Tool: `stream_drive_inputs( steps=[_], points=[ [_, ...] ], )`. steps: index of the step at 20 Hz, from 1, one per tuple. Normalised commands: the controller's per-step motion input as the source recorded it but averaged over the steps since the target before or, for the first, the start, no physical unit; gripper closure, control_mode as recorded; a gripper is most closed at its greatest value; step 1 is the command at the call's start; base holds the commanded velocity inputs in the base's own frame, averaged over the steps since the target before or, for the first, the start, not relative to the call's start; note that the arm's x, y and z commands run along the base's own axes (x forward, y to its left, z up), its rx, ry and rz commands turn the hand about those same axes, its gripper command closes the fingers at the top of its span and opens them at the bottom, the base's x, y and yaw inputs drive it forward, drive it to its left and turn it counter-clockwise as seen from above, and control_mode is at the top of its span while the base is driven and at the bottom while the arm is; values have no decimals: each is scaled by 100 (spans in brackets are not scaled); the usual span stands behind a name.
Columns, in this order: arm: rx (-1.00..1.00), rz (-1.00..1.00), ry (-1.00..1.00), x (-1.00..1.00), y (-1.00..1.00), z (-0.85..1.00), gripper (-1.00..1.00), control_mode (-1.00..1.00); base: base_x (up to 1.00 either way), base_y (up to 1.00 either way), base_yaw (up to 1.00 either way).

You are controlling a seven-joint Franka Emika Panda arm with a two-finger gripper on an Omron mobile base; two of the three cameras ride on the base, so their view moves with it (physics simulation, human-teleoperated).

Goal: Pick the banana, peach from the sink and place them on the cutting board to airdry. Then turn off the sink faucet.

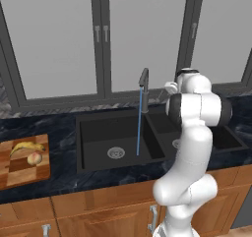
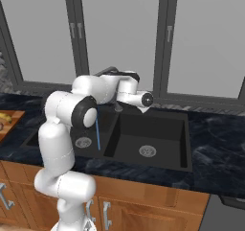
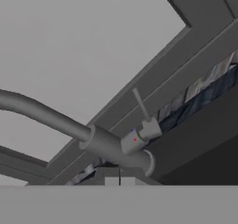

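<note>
Faucet (image 3: 107, 144) spout diagonally up-left

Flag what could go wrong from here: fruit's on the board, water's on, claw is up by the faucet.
1. The sink faucet runs a blue stream into the sink; its thin handle is a small target for the shut claw, which could slide off and leave the water on.
2. The arm's elbow hangs over the basin near the stream; a wide swing might knock the spout.
3. The banana and peach look safe on the cutting board.
</note>
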Motion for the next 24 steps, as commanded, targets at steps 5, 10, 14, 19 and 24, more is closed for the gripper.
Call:
stream_drive_inputs(
  steps=[5, 10, 14, 19, 24],
  points=[
    [4, 1, 1, 25, -4, -10, 100, -100, 0, 0, 0],
    [4, 1, 1, 30, -4, -11, 100, -100, 0, 0, 0],
    [3, 2, 0, 23, -9, -14, 100, -100, 0, 0, 0],
    [3, 1, 0, 19, -10, -15, 100, -100, 0, 0, 0],
    [3, 2, 0, 28, -3, -13, 100, -100, 0, 0, 0]
  ],
)
